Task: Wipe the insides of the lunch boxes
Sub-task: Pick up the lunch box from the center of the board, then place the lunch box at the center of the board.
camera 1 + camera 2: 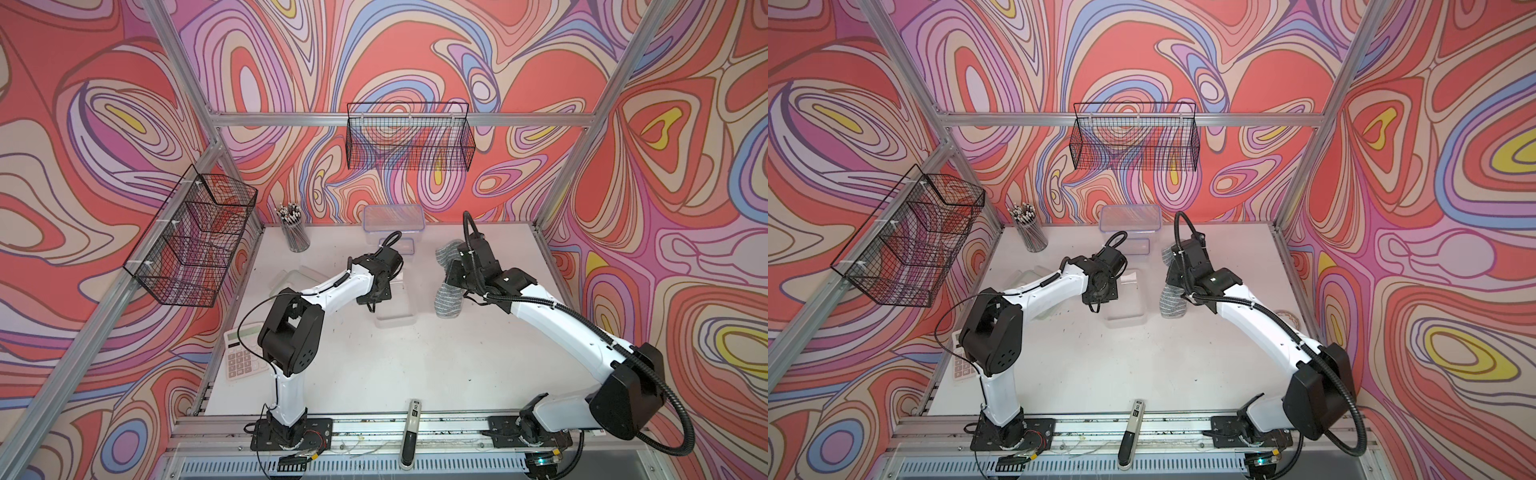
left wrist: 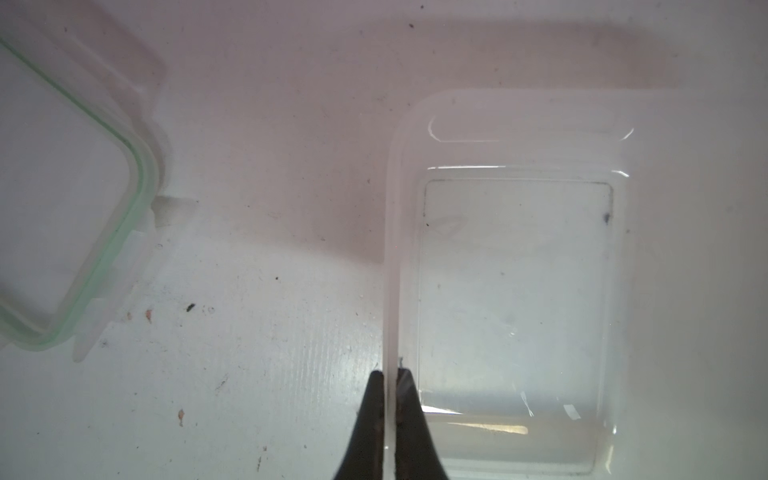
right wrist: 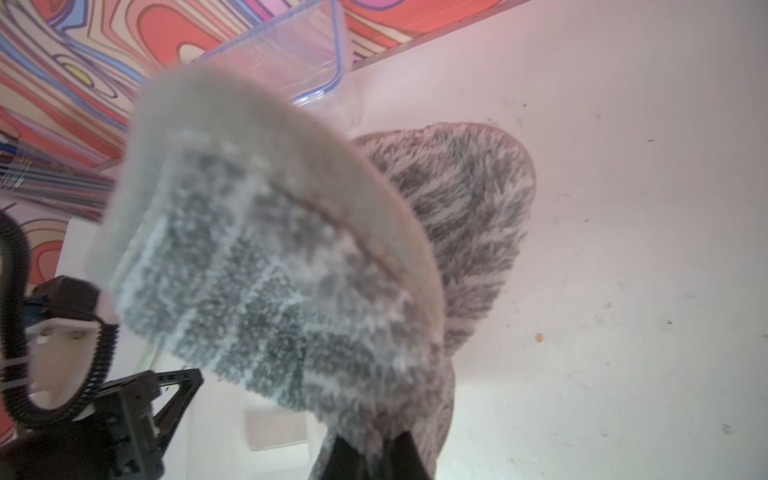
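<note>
- The left tool (image 2: 390, 376) is closed almost fully on one side wall of the open lunch box (image 2: 515, 291), with one finger inside the wall and one outside.
- The box stands upright near the middle of the worktop (image 1: 374, 374). It is seen in both top views (image 1: 395, 309) (image 1: 1126, 305), and dark specks show along the edge of its floor.
- The right tool (image 3: 370, 451) is clamped tight on a bunched fold of the grey striped cloth (image 3: 270, 270). The cloth (image 1: 446, 301) hangs just beside the box and outside it; whether its lower end touches the worktop cannot be told.
- A loose lid (image 2: 83, 199) with a pale green seal lies flat near the box on its other side.
- The large lunch box (image 1: 394, 218) and the small lunch box (image 1: 410, 246) sit at the back of the worktop with blue-rimmed lids on.
- Judged from this, the first box is braced and ready, and wiping has not yet begun.
- The next move calls for the right arm to carry the cloth over the rim and press it onto the floor of the box.
- It would then sweep the cloth into the corners and up the walls while the left tool holds the light box against sliding.
</note>
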